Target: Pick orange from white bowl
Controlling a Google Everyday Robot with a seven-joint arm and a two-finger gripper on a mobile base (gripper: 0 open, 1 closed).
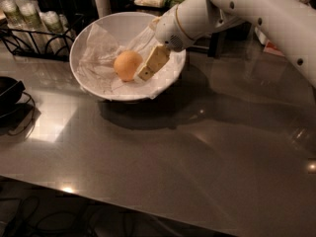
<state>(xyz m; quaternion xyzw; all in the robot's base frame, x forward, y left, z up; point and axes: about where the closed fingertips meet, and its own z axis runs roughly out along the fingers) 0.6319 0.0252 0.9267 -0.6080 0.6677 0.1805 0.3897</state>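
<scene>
The orange (127,64) lies in the middle of the white bowl (94,88), on its crinkled paper liner (96,58). The bowl stands on the grey table at the back left. My gripper (144,69) reaches into the bowl from the right. One cream-coloured finger (154,62) shows right beside the orange's right side, touching or nearly touching it. The other finger is hidden. The white arm (237,9) comes in from the upper right.
A black dish (7,94) sits at the left table edge. A black wire rack (37,33) with jars stands behind the bowl at the left, with cups and containers along the back. A red-and-white box (269,46) is at the right.
</scene>
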